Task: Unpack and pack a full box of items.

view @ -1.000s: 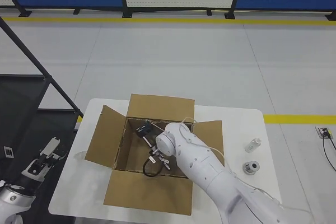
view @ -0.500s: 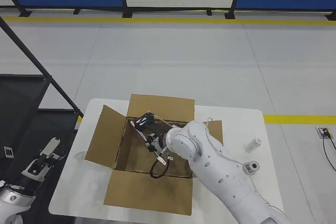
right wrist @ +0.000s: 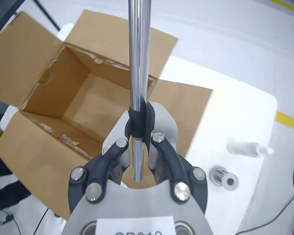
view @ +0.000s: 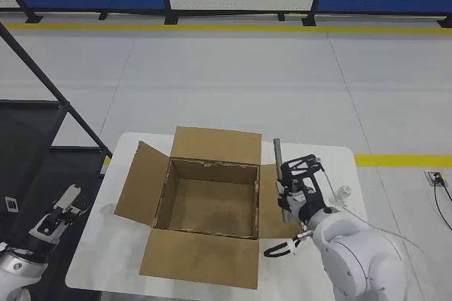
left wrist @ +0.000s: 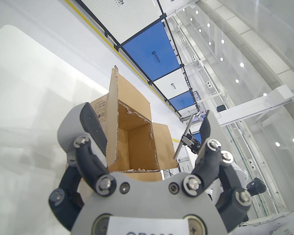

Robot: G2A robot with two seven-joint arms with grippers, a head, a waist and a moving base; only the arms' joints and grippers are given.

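Observation:
An open cardboard box (view: pixel 211 203) stands in the middle of the white table (view: pixel 316 154), flaps spread; what shows of its inside is bare. My right gripper (view: pixel 288 197) hangs above the box's right flap, shut on a shiny metal rod (view: pixel 279 169) that sticks out past the fingers. In the right wrist view the rod (right wrist: pixel 139 50) runs straight out from the right gripper (right wrist: pixel 139 121), over the box (right wrist: pixel 51 57). My left gripper (view: pixel 60 209) sits off the table's left edge. In the left wrist view the left gripper (left wrist: pixel 148 116) is open and holds nothing, facing the box (left wrist: pixel 137 133).
A small clear bottle (right wrist: pixel 247 149) stands on the table right of the box, also seen as the bottle (view: pixel 342 193) from above. A metal toothed pulley (right wrist: pixel 224 178) stands near it. A dark rack (view: pixel 30 143) is left of the table.
The right arm rose out of the box with the rod and swung right, over the right flap. The left arm stayed still.

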